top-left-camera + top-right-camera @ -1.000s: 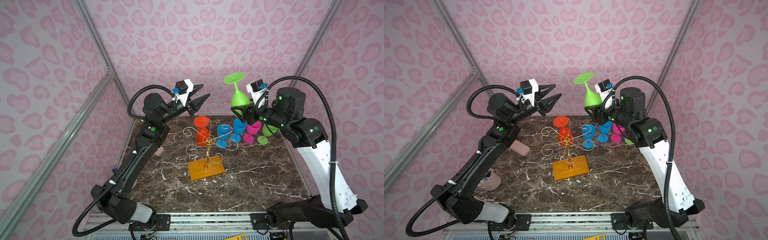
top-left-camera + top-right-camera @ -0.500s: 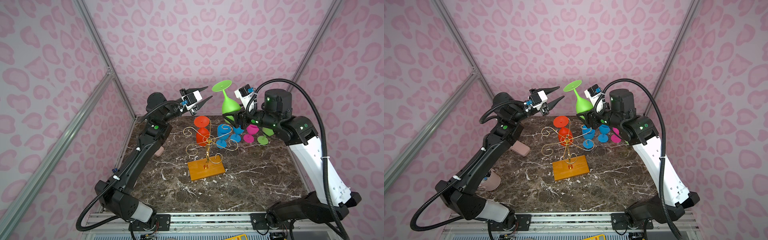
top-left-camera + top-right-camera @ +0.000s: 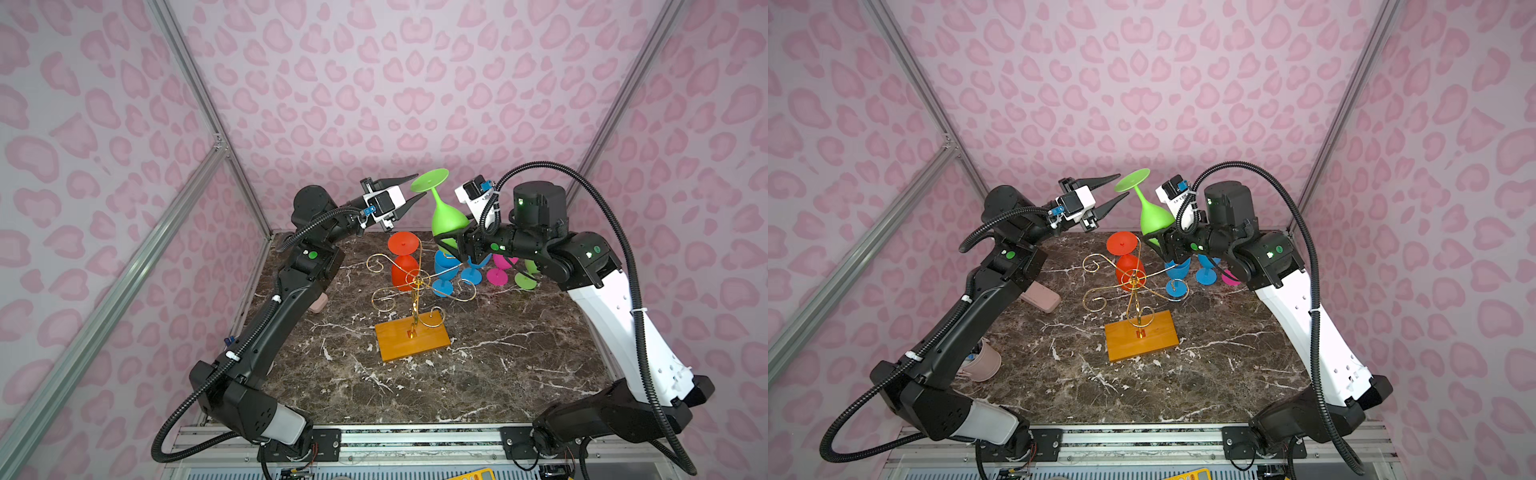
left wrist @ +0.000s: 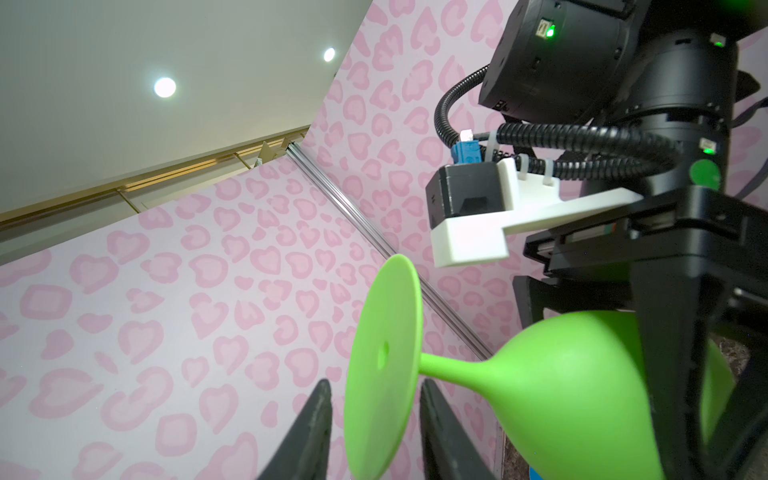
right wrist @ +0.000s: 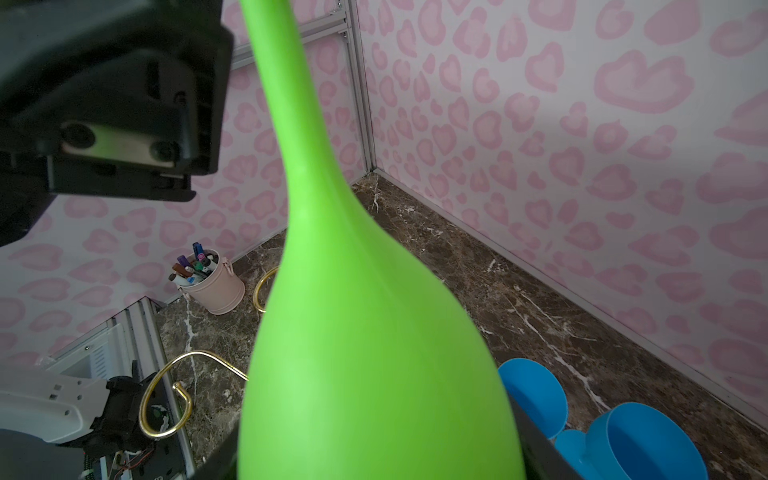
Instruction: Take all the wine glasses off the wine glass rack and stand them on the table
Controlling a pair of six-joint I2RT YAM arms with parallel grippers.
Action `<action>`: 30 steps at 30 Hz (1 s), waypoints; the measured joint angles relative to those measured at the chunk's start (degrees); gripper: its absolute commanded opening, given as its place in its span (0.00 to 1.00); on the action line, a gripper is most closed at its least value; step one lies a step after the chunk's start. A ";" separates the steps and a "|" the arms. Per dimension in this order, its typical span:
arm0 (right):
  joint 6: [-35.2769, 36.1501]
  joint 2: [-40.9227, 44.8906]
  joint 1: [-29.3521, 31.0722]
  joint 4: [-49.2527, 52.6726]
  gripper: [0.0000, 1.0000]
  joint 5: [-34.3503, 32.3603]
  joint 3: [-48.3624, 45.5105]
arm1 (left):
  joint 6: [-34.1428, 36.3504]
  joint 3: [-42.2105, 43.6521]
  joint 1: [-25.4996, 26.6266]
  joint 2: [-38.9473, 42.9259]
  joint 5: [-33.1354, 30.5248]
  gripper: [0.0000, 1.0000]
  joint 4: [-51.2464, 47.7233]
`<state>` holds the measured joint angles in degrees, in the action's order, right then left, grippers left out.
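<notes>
The right gripper (image 3: 449, 242) squeezes the round bowl of the bright green plastic wine glass (image 3: 445, 216) and holds it upside down, high in the air over the back of the brown marble table (image 3: 519, 357). The green glass is off the thin gold wire wine glass rack (image 3: 415, 282) and touches nothing else.

The left gripper (image 3: 419, 186) has its two black pointy fingers (image 4: 311, 432) apart, one on each side of the glass's flat round foot (image 4: 382, 365), not touching it. It looks like a hand-over.

If the left fingers pinch only the thin edge of the foot, the glass may slip and tip. If the right gripper lets go too soon, the glass may drop onto the red wine glass (image 3: 403, 270) hanging on the rack, or knock over the blue glasses (image 3: 445, 264) standing below.
</notes>
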<state>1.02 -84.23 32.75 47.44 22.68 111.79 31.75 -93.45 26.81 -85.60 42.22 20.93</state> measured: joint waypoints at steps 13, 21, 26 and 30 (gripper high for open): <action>-3.37 0.28 0.33 -1.31 0.72 1.53 -1.53 | 4.31 0.35 0.04 0.02 0.57 0.03 -0.07; -4.52 7.39 -0.07 -9.94 0.94 1.86 -8.68 | -1.99 0.35 0.20 0.07 -4.59 0.03 -0.15; -6.58 15.26 -2.40 -17.86 0.94 2.03 -16.68 | -8.46 0.33 -0.17 0.02 -9.05 0.03 0.52; -8.13 23.87 -5.73 -26.16 0.87 2.40 -24.96 | -14.93 0.33 -1.81 -0.13 -13.62 0.03 1.05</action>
<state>-7.11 -60.36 27.03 21.28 25.08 86.83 16.82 -93.12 24.99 -85.73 28.60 21.98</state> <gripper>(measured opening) 0.904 0.068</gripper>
